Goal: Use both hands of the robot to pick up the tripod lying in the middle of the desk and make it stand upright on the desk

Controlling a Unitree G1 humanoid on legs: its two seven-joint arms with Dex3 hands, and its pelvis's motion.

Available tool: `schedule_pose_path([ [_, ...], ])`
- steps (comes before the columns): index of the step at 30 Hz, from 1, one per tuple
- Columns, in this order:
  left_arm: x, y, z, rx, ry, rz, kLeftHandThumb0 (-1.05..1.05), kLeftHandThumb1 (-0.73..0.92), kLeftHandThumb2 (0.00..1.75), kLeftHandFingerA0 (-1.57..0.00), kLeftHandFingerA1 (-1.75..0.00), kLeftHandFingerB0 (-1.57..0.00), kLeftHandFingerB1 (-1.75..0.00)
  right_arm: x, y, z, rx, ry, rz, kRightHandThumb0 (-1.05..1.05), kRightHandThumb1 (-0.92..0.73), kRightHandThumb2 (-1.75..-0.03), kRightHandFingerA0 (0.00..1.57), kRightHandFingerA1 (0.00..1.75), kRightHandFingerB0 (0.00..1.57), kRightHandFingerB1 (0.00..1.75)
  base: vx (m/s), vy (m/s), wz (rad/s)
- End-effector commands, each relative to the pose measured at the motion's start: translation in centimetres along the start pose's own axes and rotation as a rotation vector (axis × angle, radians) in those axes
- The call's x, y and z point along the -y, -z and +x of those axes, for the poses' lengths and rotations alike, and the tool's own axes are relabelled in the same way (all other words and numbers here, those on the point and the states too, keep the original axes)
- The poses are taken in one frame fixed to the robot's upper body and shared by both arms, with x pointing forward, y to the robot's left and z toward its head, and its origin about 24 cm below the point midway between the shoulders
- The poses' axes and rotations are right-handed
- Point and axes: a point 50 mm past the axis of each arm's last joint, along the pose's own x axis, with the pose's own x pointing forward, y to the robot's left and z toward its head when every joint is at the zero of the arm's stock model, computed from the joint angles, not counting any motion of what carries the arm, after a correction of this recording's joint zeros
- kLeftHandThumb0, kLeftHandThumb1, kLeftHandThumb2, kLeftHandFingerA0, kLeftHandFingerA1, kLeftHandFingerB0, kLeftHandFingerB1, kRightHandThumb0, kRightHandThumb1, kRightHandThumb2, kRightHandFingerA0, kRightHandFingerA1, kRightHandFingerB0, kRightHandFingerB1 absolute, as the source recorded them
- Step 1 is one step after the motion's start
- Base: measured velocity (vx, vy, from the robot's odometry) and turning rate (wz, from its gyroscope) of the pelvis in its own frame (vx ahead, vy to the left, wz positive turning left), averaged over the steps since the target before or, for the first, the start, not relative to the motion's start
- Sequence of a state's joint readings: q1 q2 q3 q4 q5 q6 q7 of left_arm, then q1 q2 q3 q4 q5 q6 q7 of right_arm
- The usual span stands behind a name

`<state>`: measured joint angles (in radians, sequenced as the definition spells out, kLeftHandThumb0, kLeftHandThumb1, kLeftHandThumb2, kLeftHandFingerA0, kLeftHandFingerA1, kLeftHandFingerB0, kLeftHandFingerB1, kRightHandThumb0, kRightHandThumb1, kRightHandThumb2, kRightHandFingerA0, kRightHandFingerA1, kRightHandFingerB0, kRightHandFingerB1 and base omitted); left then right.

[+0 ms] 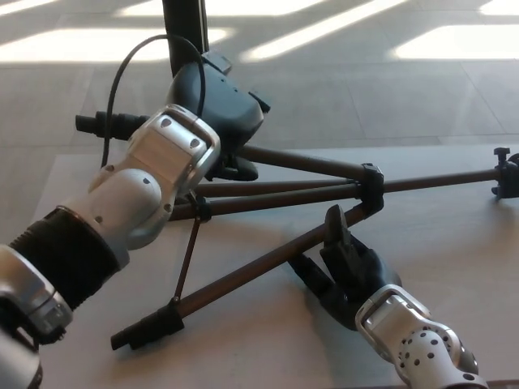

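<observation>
The right hand [345, 271] is held just above the tabletop [454, 259] at lower right, palm down, its fingers [335, 231] spread and holding nothing; one finger points up at the nearest leg of the tripod [324, 194] and seems to touch it just below the collar, though the contact is hard to make out. Its silver wrist runs off the bottom edge. The left hand [219, 101] comes in from the left on a bulky silver and black forearm that covers much of the tripod's far side. Only the back of this hand shows, a dark rounded shell over the upper leg; its fingers lie underneath and out of sight, so I cannot tell whether they grip the leg or are apart. The tripod lies flat across the middle of the tabletop, its three brown legs fanned out to the left from the collar. The upper leg passes under the left hand and its black foot pokes out beyond the forearm at far left. The lower leg ends in a black foot near the front edge. The centre column runs right, and the head is cut off by the frame. A black cable [122, 73] loops above the forearm, and a dark post [185, 32] stands behind on the floor [389, 89].
</observation>
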<state>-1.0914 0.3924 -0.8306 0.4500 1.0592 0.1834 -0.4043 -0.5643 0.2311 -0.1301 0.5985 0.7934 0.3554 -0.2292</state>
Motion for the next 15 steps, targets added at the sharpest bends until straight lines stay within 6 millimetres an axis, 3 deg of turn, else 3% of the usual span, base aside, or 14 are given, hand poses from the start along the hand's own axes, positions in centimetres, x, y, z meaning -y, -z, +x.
schedule_pose_path([
  [1, 3.5, 3.7, 0.6, -0.282, 0.382, 0.202, -1.05, 0.62, 0.69, 0.0, 0.0, 0.0, -0.15, -1.7, 7.0, -0.1, -0.158, 0.159, 0.081, -0.74, -0.49, -0.57, 0.0, 0.63, 0.0, 0.38, 0.0, 0.0, 0.0],
  [2, 3.8, 3.7, 0.6, -0.283, 0.389, 0.211, -0.98, 0.53, 1.01, 0.0, -0.1, 0.0, 0.0, -1.7, 7.0, -0.2, -0.157, 0.166, 0.102, -0.77, -0.5, -0.58, 0.0, 0.63, 0.0, 0.36, 0.0, 0.0, 0.0],
  [3, 4.1, 3.9, 0.6, -0.284, 0.398, 0.217, -0.98, 0.53, 1.01, 0.0, -0.1, 0.0, 0.0, -1.8, 7.2, -0.2, -0.163, 0.164, 0.09, -0.77, -0.5, -0.58, 0.0, 0.63, 0.0, 0.36, 0.0, 0.0, 0.0],
  [5, 4.8, 3.8, 0.7, -0.29, 0.39, 0.213, -0.97, 0.56, 0.94, 0.0, -0.09, -0.06, 0.0, -1.8, 7.2, -0.3, -0.164, 0.166, 0.056, -0.74, -0.4, -0.81, 0.02, 0.64, 0.03, 0.36, 0.0, 0.0, 0.0],
  [6, 5.3, 3.6, 0.7, -0.284, 0.342, 0.208, -0.71, 0.63, 0.6, -0.02, -0.42, -0.12, -0.34, -1.7, 7.2, -0.3, -0.157, 0.161, 0.039, -0.68, -0.4, -0.85, 0.05, 0.63, 0.0, 0.37, 0.0, 0.0, 0.0],
  [7, 5.5, 3.5, 0.6, -0.277, 0.302, 0.2, -0.71, 0.63, 0.6, -0.02, -0.42, -0.12, -0.34, -1.7, 7.2, -0.4, -0.156, 0.155, 0.037, -0.68, -0.4, -0.85, 0.05, 0.63, 0.0, 0.37, 0.0, 0.0, 0.0],
  [8, 5.7, 3.2, 0.6, -0.265, 0.27, 0.182, -0.63, 0.47, 0.86, -0.03, -0.51, -0.13, -0.5, -1.6, 7.2, -0.4, -0.162, 0.155, 0.037, -0.76, -0.51, -0.55, 0.0, 0.71, 0.02, 0.39, 0.0, 0.0, 0.0],
  [9, 5.8, 3.1, 0.4, -0.258, 0.246, 0.151, -0.57, 0.48, 0.86, -0.09, -0.54, -0.24, -0.56, -1.7, 7.3, -0.4, -0.16, 0.167, 0.022, -0.4, -0.17, -0.85, 0.02, 0.56, 0.0, 0.53, 0.0, 0.0, 0.0],
  [10, 6.0, 3.0, 0.3, -0.234, 0.205, 0.157, -0.52, 0.66, 0.59, -0.23, -0.55, -0.39, -0.52, -1.9, 7.3, -0.3, -0.164, 0.173, 0.017, -0.4, -0.18, -0.85, 0.03, 0.56, 0.0, 0.53, 0.0, 0.0, 0.0],
  [11, 6.0, 2.9, 0.3, -0.231, 0.196, 0.156, -0.53, 0.47, 0.87, -0.29, -0.62, -0.41, -0.61, -2.0, 7.3, -0.3, -0.162, 0.173, 0.017, -0.4, -0.18, -0.85, 0.03, 0.56, 0.0, 0.53, 0.0, 0.0, 0.0],
  [12, 6.1, 2.9, 0.3, -0.232, 0.188, 0.153, -0.53, 0.47, 0.87, -0.29, -0.62, -0.41, -0.61, -2.1, 7.3, -0.3, -0.159, 0.174, 0.016, -0.4, -0.18, -0.85, 0.03, 0.56, 0.0, 0.53, 0.0, 0.0, 0.0],
  [13, 6.1, 2.4, 0.6, -0.212, 0.148, 0.109, -0.47, 0.54, 0.56, -0.49, -0.58, -0.52, -0.42, -2.0, 7.2, -0.2, -0.158, 0.152, -0.037, -0.7, -0.41, -0.87, 0.06, 0.63, 0.0, 0.36, 0.0, 0.0, 0.0],
  [14, 6.2, 2.2, 0.7, -0.204, 0.115, 0.126, -0.62, 0.54, 0.56, -0.57, -1.12, -0.66, -0.55, -2.1, 7.1, -0.2, -0.161, 0.146, -0.034, -0.78, -0.56, -0.57, 0.01, 0.7, 0.03, 0.35, 0.0, 0.0, 0.0],
  [15, 6.1, 2.1, 0.7, -0.173, 0.087, 0.17, -1.01, 0.46, 0.89, -0.74, -1.39, -0.69, -0.67, -2.2, 7.0, -0.2, -0.156, 0.154, -0.018, -0.4, -0.21, -0.87, 0.03, 0.56, 0.0, 0.52, 0.0, 0.0, 0.0],
])
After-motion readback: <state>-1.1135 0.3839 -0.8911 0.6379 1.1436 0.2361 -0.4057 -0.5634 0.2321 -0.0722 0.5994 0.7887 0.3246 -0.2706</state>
